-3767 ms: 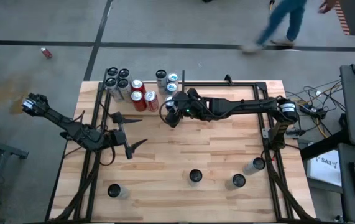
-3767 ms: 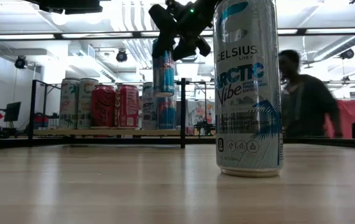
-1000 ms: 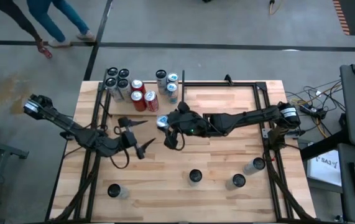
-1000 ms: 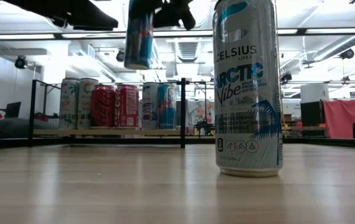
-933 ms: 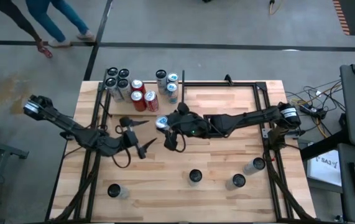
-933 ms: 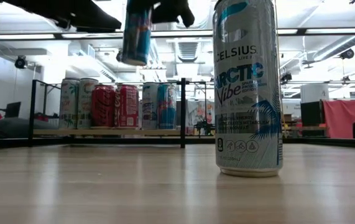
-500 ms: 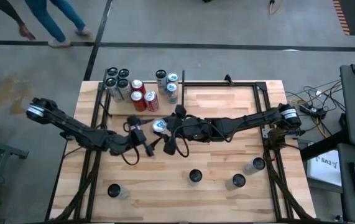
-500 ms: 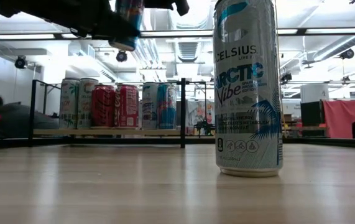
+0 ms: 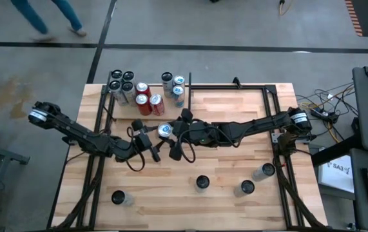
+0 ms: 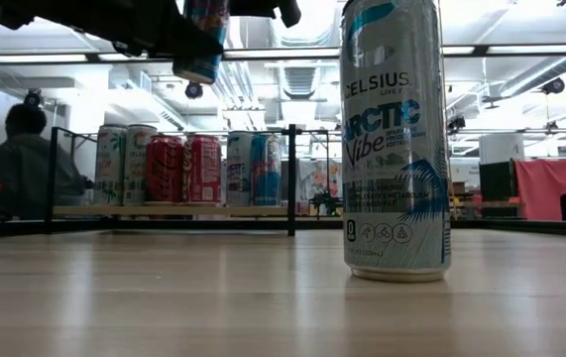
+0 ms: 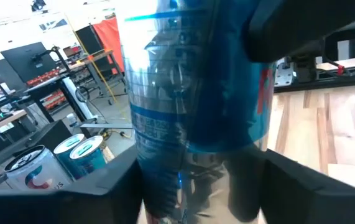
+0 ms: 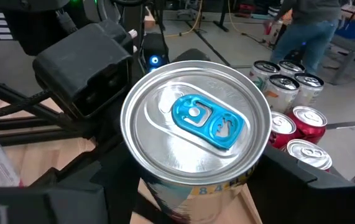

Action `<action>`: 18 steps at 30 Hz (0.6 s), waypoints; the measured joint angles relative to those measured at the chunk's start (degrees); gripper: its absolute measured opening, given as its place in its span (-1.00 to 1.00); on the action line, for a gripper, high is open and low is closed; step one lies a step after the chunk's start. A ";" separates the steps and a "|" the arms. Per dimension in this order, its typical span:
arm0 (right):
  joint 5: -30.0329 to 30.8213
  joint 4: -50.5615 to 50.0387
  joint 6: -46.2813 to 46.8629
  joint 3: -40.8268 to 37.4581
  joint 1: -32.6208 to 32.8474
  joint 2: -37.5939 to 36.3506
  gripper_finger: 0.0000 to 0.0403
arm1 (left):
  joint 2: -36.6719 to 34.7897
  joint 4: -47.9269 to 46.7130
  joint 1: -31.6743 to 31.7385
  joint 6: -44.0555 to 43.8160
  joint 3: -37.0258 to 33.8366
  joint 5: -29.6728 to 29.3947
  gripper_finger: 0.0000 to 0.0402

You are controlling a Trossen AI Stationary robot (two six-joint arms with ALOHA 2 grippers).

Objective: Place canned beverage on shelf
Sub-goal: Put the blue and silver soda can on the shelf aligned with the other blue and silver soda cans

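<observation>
A blue canned beverage (image 9: 164, 131) with a silver top hangs upright above the middle of the table, high in the low view as can (image 10: 203, 40). My right gripper (image 9: 171, 133) reaches it from the table's right and is shut on it. My left gripper (image 9: 155, 140) reaches it from the left and is also shut on it. The shelf (image 10: 164, 210), a pale plywood panel between black rods at the far left, carries several cans standing on their bases. My left gripper pinches the can's blue side wall (image 11: 146, 143) between its two fingers, coming level from the table's left. The can stands upright between the fingers, clear of the table. My right gripper pinches the can's side just below the top rim (image 12: 252, 180) between its two fingers, coming nearly level from the table's right. The can's top with the blue tab (image 12: 205, 121) faces up, and the can is clear of the table.
Several cans stand loose near the table's front: one (image 9: 118, 198) at the left, one (image 9: 202, 183) in the middle, two (image 9: 247, 187) at the right. The tall Celsius can (image 10: 396, 139) fills the low view's foreground. A black metal frame (image 9: 235, 87) edges the table. People are in the room behind.
My left gripper has gone toward the table's right, up to the can, and its fingers have closed from wide apart onto the can's sides. My right gripper has kept hold of the can, which has risen slightly and stays clear of the table.
</observation>
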 joint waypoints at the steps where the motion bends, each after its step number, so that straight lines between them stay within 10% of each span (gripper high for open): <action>1: -0.09 -0.15 0.13 0.00 0.00 0.00 0.18 | 0.00 -0.04 0.00 -0.02 0.00 -0.28 0.07; 18: -0.01 -22.85 -0.40 9.40 -0.05 -0.04 0.61 | 0.15 -7.38 0.07 -1.05 -0.11 -1.13 0.03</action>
